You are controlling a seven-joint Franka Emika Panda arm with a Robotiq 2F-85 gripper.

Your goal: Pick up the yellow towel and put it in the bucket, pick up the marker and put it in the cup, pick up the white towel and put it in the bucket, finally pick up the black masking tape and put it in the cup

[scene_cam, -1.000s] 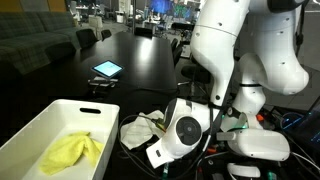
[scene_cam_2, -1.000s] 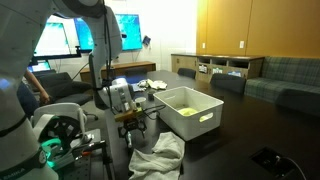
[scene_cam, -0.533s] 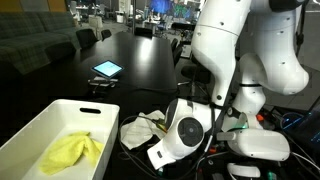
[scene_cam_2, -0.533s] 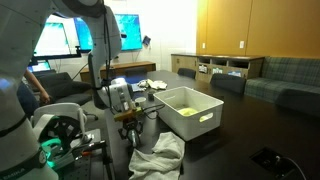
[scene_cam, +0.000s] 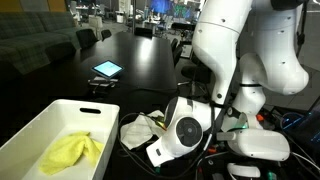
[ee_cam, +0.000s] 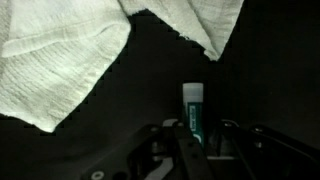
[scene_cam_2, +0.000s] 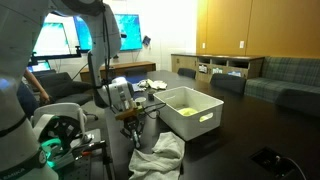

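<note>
1. The gripper (ee_cam: 197, 138) hangs low, its jaws standing close on either side of the marker (ee_cam: 195, 108). Whether the pads press on it cannot be told.
2. The marker lies centred between the jaws, its long axis pointing straight ahead, square to the closing line.
3. Farther ahead, spreading off to one side, lies the white towel (ee_cam: 60, 60), near the marker's far end but not touching it.

In an exterior view the arm (scene_cam: 235, 50) fills the right of the frame: glossy white, bulbous links, with a round black joint cap (scene_cam: 186, 128) ringed in white at lower centre. Black cables (scene_cam: 212, 155) trail below. In an exterior view the gripper (scene_cam_2: 133, 132), left of centre, is black, and a green light (scene_cam_2: 45, 152) glows on the white base at lower left.
</note>
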